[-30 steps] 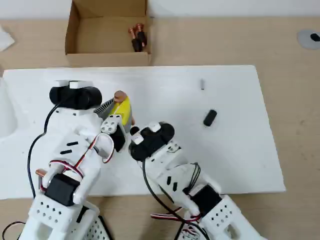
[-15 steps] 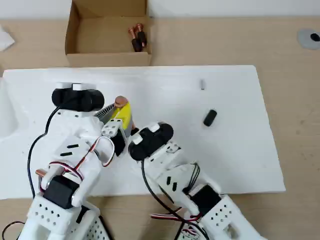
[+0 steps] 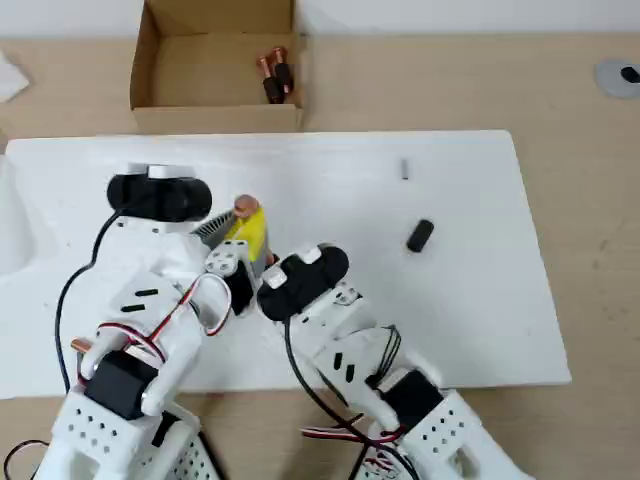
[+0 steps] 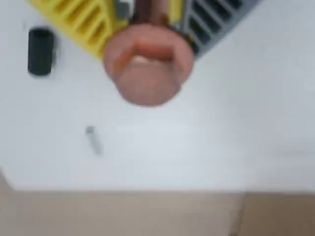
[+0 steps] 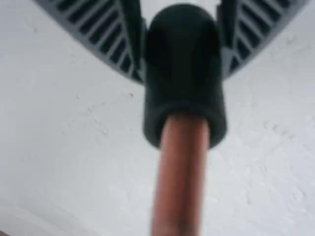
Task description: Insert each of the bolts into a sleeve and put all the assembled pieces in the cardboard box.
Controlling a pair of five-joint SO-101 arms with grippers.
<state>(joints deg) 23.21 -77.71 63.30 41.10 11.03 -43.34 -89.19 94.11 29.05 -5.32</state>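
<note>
Bolt (image 3: 246,207) has slid slightly down and right in the high view over the last second, toward the middle where both arms meet. That suggests its shank is being pushed into the sleeve (image 5: 182,83). The left gripper (image 4: 147,12) is clamped on the bolt just behind its copper head, reaching in from the left. The right gripper (image 5: 182,24) pinches the black sleeve, with the shank seemingly already inside, though blur hides how deep. A loose sleeve (image 3: 420,236) lies mid-right, and finished pieces (image 3: 274,78) sit in the box (image 3: 140,60) at upper left.
</note>
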